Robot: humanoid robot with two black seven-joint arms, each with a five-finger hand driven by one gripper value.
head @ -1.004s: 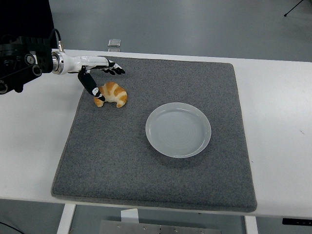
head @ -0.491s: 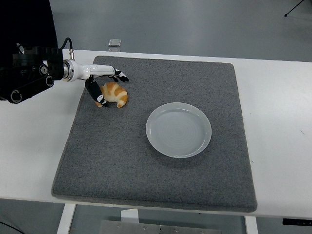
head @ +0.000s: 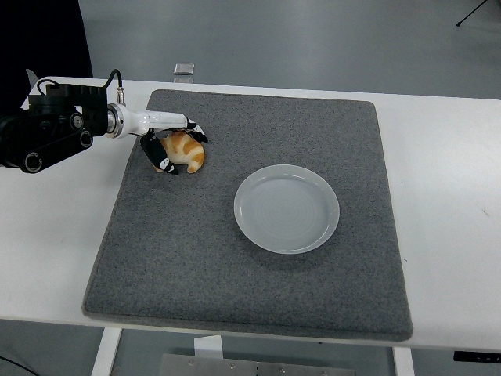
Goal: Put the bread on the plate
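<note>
The bread, a golden croissant point(head: 188, 152), lies on the grey mat point(head: 235, 282) at its far left. My left hand point(head: 177, 147) comes in from the left edge and is closed around it: the fingers point(head: 197, 132) curl over its far side and the thumb point(head: 162, 162) presses its near left end. The croissant still rests on the mat. The white round plate point(head: 239, 210) sits empty in the middle of the mat, to the right of and nearer than the bread. My right arm is out of view.
The grey mat covers most of the white table point(head: 446, 172). A small clear object point(head: 183, 70) stands at the table's far edge behind the mat. A tripod leg point(head: 477, 12) shows on the floor at top right.
My left hand has moved right and down onto the croissant. Its fingers, spread above the bread before, have curled around it. The croissant has barely shifted.
</note>
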